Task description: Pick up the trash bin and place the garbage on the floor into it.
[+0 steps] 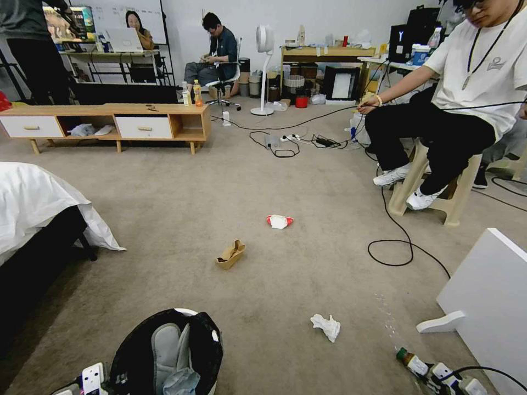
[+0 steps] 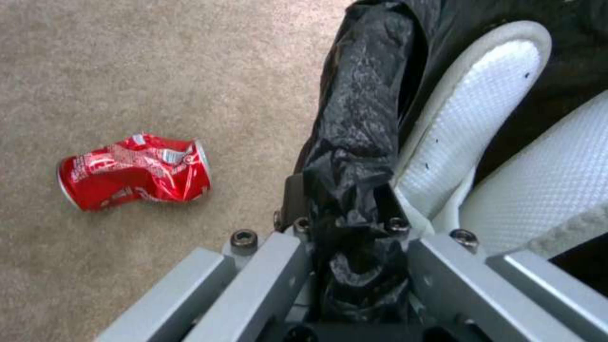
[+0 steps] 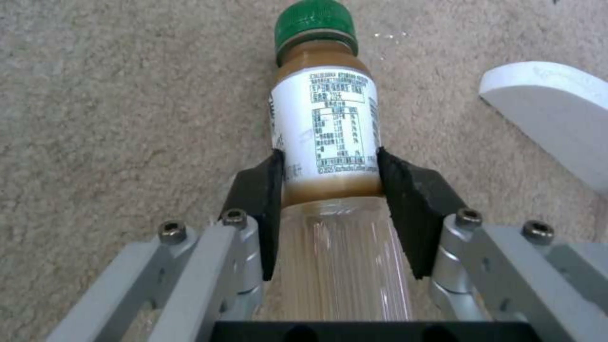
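The trash bin [image 1: 164, 351], lined with a black bag [image 2: 361, 118], sits at the bottom left of the head view with a grey flap inside. My left gripper [image 2: 345, 213] is shut on its bagged rim. My right gripper [image 3: 329, 180] is shut on a clear plastic bottle [image 3: 326, 123] with a green cap and white label, low at the bottom right [image 1: 413, 362]. On the beige floor [image 1: 307, 274] lie a crumpled white tissue [image 1: 326, 327], a tan folded cardboard [image 1: 230, 254] and a red-and-white packet [image 1: 279, 221]. A crushed red can [image 2: 136, 171] lies beside the bin.
A bed [image 1: 38, 219] with white sheets stands at the left. A white board [image 1: 488, 296] on a foot [image 3: 557, 114] stands at the right, close to the bottle. A black cable [image 1: 392, 247] loops over the carpet toward a person on a stool [image 1: 439, 197]. A low wooden cabinet [image 1: 110, 123] lines the back.
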{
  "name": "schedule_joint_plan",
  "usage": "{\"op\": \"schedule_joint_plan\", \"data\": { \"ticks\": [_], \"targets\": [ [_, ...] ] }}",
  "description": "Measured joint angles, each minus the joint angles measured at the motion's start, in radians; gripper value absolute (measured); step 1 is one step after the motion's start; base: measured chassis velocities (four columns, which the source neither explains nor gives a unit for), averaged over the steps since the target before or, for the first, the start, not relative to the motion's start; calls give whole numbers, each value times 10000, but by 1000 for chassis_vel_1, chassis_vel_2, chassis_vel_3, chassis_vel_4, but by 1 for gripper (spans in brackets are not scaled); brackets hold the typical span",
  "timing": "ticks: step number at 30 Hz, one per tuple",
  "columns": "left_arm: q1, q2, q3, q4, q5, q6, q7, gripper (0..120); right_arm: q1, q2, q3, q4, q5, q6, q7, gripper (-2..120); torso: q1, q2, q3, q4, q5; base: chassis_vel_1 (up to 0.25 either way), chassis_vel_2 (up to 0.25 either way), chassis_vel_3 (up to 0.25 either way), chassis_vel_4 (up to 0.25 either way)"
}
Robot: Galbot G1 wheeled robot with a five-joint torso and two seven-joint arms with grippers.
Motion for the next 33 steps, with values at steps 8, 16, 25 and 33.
{"op": "schedule_joint_plan", "data": {
  "ticks": [8,16,25,33],
  "targets": [
    [78,4,-11,-60,-2,-8,0,2,-70,117,38,-52,-68,150,18,37,1,1,0,5,2,0,0,0,0],
    [87,5,-3,-119,-12,-5,-4,2,-326,127,124,162,53,270,70,30,1,0,2,4,12,0,0,0,0],
    [99,58,-20,-223,-116,41,-24,2,-879,-251,419,1092,690,508,175,30,1,-3,5,-1,14,0,0,0,0],
    [96,52,19,-313,-124,66,-27,2,-1214,-522,570,2007,1095,576,537,30,1,-3,3,3,11,0,0,0,0]
  ]
}}
